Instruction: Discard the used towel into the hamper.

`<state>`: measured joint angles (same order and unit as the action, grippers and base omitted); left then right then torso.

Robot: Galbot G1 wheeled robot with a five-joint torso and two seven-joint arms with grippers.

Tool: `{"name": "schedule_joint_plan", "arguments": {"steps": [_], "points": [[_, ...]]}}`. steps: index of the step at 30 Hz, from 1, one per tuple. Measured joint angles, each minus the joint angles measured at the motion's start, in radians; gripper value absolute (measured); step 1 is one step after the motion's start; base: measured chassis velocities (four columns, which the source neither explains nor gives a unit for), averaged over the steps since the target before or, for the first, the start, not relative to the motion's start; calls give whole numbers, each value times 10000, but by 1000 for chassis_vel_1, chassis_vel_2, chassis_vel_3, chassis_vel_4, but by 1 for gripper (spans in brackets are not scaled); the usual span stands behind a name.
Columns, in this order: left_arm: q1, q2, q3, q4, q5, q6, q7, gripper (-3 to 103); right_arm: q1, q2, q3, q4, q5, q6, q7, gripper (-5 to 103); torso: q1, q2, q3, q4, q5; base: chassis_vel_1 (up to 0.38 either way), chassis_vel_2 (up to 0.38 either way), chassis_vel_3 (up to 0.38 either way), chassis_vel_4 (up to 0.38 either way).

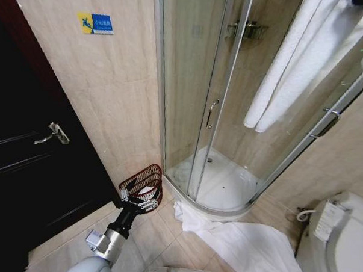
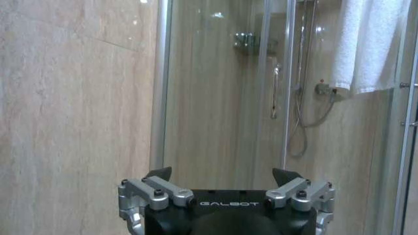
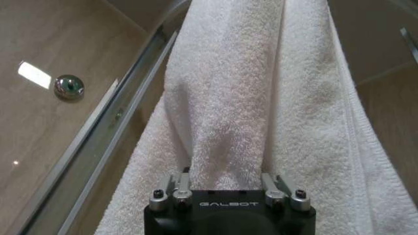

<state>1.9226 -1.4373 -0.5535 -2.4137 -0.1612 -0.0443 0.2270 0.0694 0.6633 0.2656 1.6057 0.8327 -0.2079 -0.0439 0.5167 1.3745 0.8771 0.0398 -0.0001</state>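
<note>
Curved glass shower enclosure [image 1: 224,114] with white tray fills the corner; its chrome-framed door is open. Beige tiled wall [image 1: 111,97] to its left, dark door with metal lever handle [image 1: 24,159] further left. White toilet [image 1: 339,245] at the right edge.

Long white terry towel [image 1: 293,62] hangs over the glass by the enclosure's right side. The right gripper [image 3: 228,169] is at the top right of the head view; its fingers are closing on a fold of this towel, cloth bunched between them.

A second white towel [image 1: 237,247] lies crumpled on the tile floor in front of the shower tray, between hamper and toilet, leaving bare floor near the door.

Small round reddish-brown wire hamper [image 1: 144,184] sits on the floor against the wall, just beside the shower frame's left edge. Something white shows inside; contents otherwise unclear.

Left gripper [image 1: 139,200] hangs low, just in front of the hamper's rim, fingers [image 2: 158,173] spread wide, nothing between them.
</note>
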Motion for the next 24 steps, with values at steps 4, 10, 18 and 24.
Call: {"name": "schedule_joint_plan", "arguments": {"steps": [4, 10, 18, 24], "points": [[0, 0, 0, 0, 0, 0, 0, 100, 4, 0, -7, -10, 12, 48, -83, 35, 0, 0, 0, 0, 0, 0, 0, 0, 0], [0, 0, 0, 0, 0, 0, 0, 100, 7, -33, 10, -21, 53, 87, -157, 14, 0, 1, 0, 0, 0, 0, 0, 0, 0], [0, 0, 0, 0, 0, 0, 0, 100, -68, -167, 143, 29, 117, 96, -168, 8, 0, 1, 0, 0, 0, 0, 0, 0, 0], [0, 0, 0, 0, 0, 0, 0, 100, -474, -295, 520, 219, 238, 153, -175, 8, 0, 1, 0, 0, 0, 0, 0, 0, 0]]}}
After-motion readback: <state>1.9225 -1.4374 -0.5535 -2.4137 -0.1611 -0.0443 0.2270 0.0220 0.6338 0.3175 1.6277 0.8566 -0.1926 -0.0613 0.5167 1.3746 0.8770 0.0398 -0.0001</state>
